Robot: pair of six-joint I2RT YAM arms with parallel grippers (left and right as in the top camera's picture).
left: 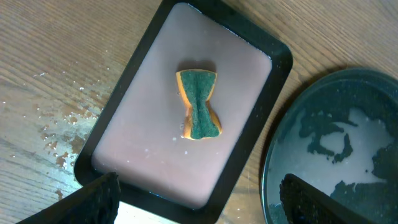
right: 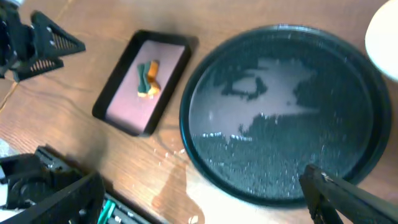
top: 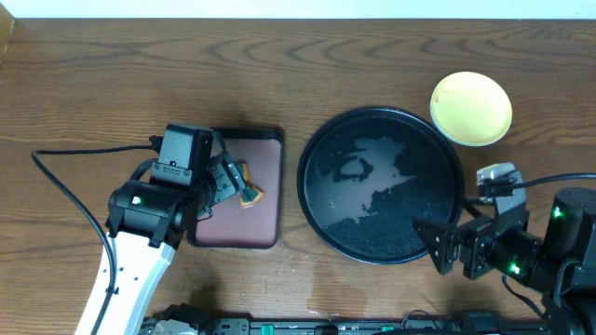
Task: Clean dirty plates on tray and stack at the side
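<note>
Maroon rectangular tray (top: 270,140) at left holds a pinched green-and-orange sponge (left: 199,106), lying free beneath the left gripper (top: 226,179), jaws wide open. Centre, the glossy round black tray (top: 372,237) is wet and plateless; a smooth yellow plate (top: 471,108) sits on the wood-grain tabletop (top: 112,74) just beside its far-right rim. Below, the right gripper (top: 449,247) has jaws spread and empty: cleaning looks finished, probably only retreat remains.

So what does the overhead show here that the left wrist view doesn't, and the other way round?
Only the overhead shows the yellow plate by the far-right rim of the black tray, along with the left arm and the right arm. Only the left wrist view shows the wet specks on the tabletop beside the maroon tray. Both show the maroon tray with the sponge lying in it, and the black tray next to it.
</note>
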